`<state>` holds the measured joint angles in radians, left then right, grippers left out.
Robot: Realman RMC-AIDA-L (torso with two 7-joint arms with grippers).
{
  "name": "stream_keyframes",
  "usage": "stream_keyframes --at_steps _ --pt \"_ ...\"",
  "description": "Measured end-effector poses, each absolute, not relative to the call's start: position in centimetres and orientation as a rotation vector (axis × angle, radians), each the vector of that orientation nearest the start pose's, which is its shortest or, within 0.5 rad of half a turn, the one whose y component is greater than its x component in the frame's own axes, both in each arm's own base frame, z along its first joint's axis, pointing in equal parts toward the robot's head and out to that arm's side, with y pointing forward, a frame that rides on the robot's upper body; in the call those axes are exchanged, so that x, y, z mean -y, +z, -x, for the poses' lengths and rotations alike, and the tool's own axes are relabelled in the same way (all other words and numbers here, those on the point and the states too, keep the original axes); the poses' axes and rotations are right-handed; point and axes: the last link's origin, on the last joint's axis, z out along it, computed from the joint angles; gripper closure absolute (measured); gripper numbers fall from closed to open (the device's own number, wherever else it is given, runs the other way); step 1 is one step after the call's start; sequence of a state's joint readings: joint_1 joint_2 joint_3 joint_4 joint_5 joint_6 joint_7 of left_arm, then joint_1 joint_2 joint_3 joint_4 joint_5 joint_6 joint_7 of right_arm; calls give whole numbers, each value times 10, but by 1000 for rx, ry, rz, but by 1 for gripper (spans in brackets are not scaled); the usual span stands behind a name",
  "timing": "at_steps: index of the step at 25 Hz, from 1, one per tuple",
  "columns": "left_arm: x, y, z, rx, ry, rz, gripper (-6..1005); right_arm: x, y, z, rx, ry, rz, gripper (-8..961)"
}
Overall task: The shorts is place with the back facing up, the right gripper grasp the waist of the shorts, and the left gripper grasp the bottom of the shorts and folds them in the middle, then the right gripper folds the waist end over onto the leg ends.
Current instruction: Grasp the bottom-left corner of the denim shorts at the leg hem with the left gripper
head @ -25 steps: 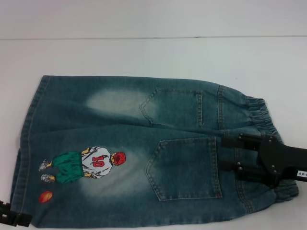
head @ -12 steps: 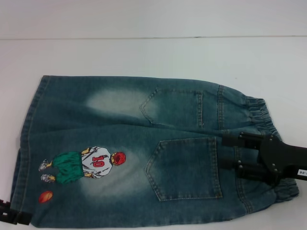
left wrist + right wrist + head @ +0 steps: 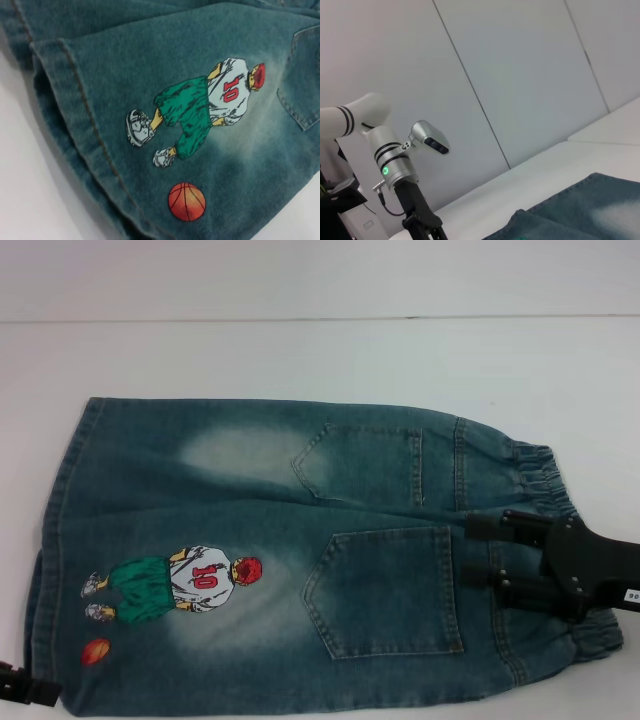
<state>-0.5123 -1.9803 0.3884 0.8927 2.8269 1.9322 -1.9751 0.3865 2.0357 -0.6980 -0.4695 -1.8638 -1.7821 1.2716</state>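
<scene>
Lying flat on the white table (image 3: 300, 350), the shorts (image 3: 270, 540) have their back side up. You can see two back pockets, one pocket (image 3: 365, 462) farther from the robot and the other pocket (image 3: 390, 590) nearer. The waist end (image 3: 545, 480), with its bumpy stretchy band, points to the robot's right. The bottom of the shorts (image 3: 55, 540) points to the robot's left.

A cartoon player (image 3: 180, 583) with a red 10 on his shirt is stitched near the leg ends. A little orange ball (image 3: 95, 650) sits just beside him. The left wrist view shows the same player (image 3: 200, 115) and ball (image 3: 186, 201) up close, with the stitched hem (image 3: 75, 115) of the leg next to them.

The right gripper (image 3: 478, 552) is over the waist end, on the near half of the band. Its two black fingers (image 3: 490, 527) are spread apart and point toward the near pocket. They lie over the cloth but are not squeezing it. A bit of its white label shows at the picture's edge.

The left gripper (image 3: 25, 687) peeks in at the near left corner, right by the hem. Only a small black piece shows, so I cannot tell if it is spread or squeezed. The right wrist view shows this arm's silver wrist (image 3: 395, 165) with a green light, above the blue cloth (image 3: 580, 210).
</scene>
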Motion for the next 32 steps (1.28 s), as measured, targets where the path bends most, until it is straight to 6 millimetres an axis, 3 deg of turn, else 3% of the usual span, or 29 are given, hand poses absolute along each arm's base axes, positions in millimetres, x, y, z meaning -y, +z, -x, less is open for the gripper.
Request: stream_keyframes --at_steps 4,32 --pt "-258 81 345 1703 122 2577 513 -260 1 -287 -751 1063 2719 253" --pt "-272 69 341 1668 159 2561 615 -259 6 -287 -741 1091 2708 254"
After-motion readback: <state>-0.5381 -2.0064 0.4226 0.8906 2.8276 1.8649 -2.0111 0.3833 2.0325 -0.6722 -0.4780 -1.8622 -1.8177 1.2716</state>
